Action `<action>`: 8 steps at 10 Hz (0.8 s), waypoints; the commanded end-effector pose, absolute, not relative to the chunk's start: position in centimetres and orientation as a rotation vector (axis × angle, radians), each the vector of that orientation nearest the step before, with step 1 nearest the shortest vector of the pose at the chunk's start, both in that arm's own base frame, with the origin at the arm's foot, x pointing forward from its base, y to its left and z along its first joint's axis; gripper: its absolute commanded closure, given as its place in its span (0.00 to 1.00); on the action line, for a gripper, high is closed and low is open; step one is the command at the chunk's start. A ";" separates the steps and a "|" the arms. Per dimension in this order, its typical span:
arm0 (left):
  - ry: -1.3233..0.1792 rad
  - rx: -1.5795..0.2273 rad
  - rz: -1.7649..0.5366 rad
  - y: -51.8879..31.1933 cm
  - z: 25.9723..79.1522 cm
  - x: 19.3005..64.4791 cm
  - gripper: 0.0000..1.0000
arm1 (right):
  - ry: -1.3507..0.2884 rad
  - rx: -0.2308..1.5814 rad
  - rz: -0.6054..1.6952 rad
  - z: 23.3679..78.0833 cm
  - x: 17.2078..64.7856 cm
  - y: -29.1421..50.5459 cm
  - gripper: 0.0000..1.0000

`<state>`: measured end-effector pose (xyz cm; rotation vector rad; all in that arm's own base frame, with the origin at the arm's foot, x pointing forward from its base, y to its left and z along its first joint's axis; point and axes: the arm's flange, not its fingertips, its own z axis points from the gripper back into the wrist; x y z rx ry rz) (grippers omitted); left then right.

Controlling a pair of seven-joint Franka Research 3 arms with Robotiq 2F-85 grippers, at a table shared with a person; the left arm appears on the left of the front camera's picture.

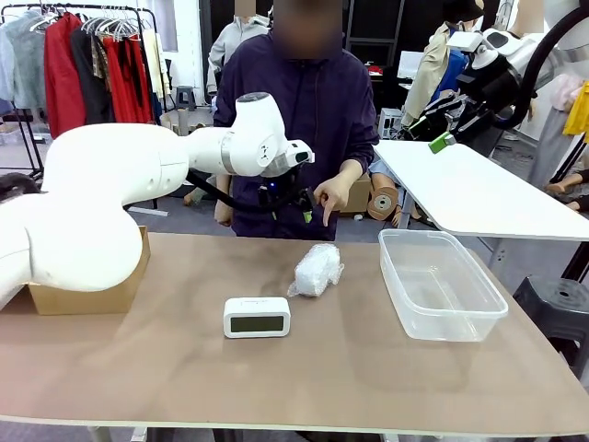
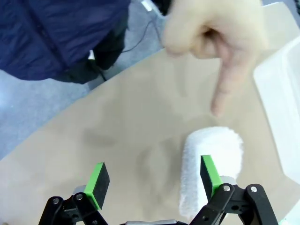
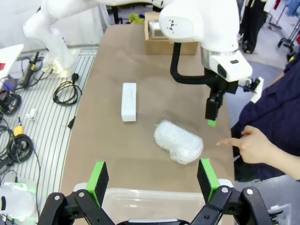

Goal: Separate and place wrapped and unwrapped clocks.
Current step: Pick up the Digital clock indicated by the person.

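A wrapped bundle [image 1: 316, 270] of bubble wrap lies mid-table. The unwrapped clock [image 1: 257, 317], white with a dark display, stands nearer the front edge to the bundle's left. My left gripper [image 1: 290, 210] hangs open above the far side of the table, behind the bundle. In the left wrist view the left gripper [image 2: 153, 180] holds nothing, and the bundle [image 2: 225, 150] lies under its right pad [image 2: 209, 174]. The person's hand [image 1: 331, 196] points a finger down at the bundle. My right gripper [image 3: 153, 180] is open and held high, looking down on the bundle [image 3: 179, 141] and clock [image 3: 129, 101].
A clear plastic tub [image 1: 479, 318] stands on the table's right side, and its rim [image 3: 117, 194] lies well below the right gripper. A cardboard box [image 1: 87, 296] sits at the left edge behind my left arm. A second white table [image 1: 479, 189] stands farther right.
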<state>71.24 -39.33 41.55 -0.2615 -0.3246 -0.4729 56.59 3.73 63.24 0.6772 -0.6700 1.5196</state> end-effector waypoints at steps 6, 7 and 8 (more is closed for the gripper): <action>-0.249 -0.299 -0.670 -46.4 39.4 69.0 0.00 | -0.653 0.656 1.501 63.5 56.7 4.0 0.00; -0.223 -0.307 -0.672 -46.8 39.6 68.2 0.00 | -0.653 0.656 1.501 63.5 56.7 4.0 0.00; -0.213 -0.299 -0.677 -47.1 39.7 67.5 0.00 | -0.653 0.656 1.501 63.5 56.7 4.0 0.00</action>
